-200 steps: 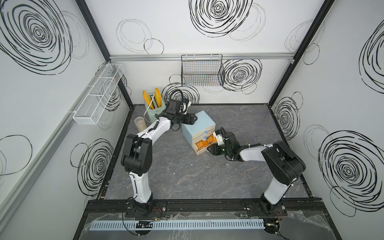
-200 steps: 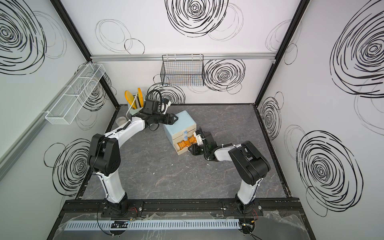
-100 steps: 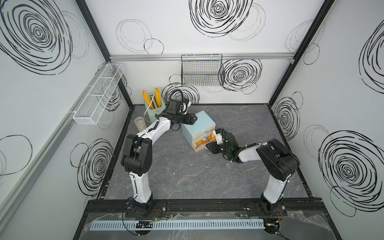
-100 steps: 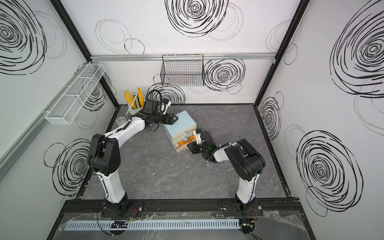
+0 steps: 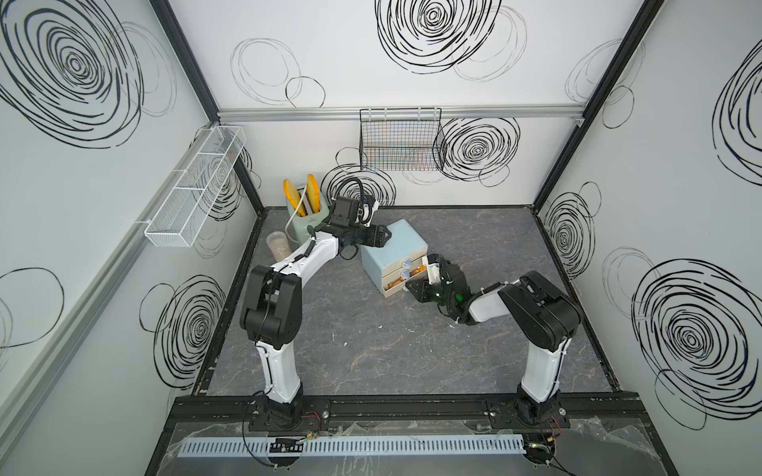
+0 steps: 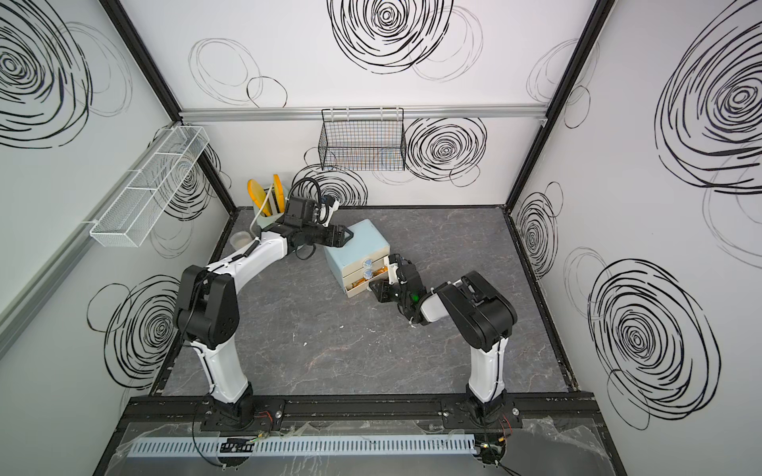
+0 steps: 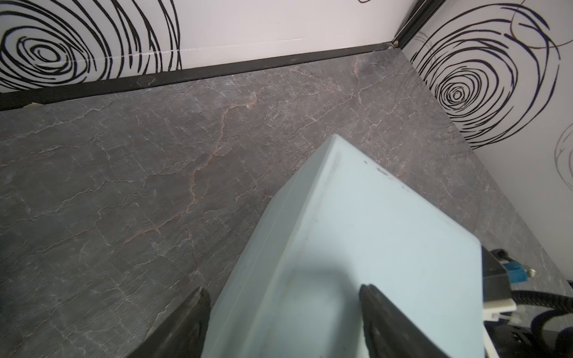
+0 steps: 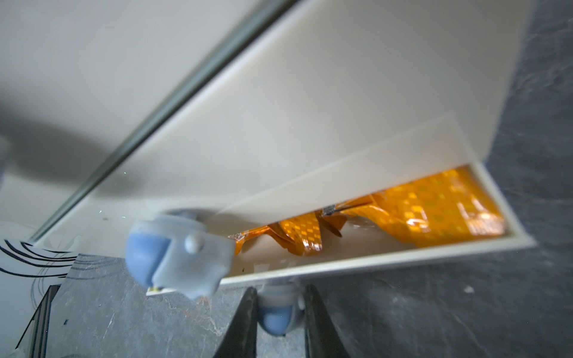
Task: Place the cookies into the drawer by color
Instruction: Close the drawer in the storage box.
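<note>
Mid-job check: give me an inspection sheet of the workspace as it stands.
Surface: grey marbled tabletop, no loose packets seen.
Job's things: drawer chest; bottom drawer part open, orange cookies inside; green or black ones not seen.
Clutter: toaster with two yellow slices, clear cup.
Grippers: left gripper open, straddling the chest's rear edge; right gripper shut on the bottom knob.
Cables: black ribbed cable beside the chest; no snag seen.
Surroundings: white wire shelf, black wire basket on walls.

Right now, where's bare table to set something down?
The front strip between the arm bases and the drawer is bare, as is the table between drawer and right wall. Crowded: back left corner, with toaster, cup and left gripper, and the drawer front, right gripper on a knob.
</note>
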`<state>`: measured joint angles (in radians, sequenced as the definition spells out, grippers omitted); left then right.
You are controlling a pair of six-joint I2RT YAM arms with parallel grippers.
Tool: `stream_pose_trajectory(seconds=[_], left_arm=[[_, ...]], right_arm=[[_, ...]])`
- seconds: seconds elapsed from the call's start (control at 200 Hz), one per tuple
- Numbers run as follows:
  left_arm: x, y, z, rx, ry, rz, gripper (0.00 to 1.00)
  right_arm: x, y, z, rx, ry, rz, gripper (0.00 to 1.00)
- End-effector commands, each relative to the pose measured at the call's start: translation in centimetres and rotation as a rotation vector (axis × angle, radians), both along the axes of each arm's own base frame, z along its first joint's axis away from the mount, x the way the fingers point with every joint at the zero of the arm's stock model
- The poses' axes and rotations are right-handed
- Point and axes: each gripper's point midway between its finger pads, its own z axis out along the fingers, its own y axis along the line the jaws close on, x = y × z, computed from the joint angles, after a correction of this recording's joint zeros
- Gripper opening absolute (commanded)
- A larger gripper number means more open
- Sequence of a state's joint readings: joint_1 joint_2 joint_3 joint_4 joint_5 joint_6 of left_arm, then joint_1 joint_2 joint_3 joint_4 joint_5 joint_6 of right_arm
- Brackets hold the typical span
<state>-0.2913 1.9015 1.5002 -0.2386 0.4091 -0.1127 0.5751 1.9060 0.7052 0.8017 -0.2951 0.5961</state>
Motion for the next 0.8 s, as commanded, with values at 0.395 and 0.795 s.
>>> stream_pose_trajectory(seconds=[0.395,0.795], left_arm=[[-2.7,-0.5,-2.1,-0.001,0.127,-0.043,0.79],[-3.1,-0.8,-2.4,-0.025,0.146,-0.050,0.78]], right_arm=[[1.4,0.7,0.9,0.102,-0.025,-0.070,0.37],[1.1,1.6,2.2,0.199,-0.072,-0.055,0.44]])
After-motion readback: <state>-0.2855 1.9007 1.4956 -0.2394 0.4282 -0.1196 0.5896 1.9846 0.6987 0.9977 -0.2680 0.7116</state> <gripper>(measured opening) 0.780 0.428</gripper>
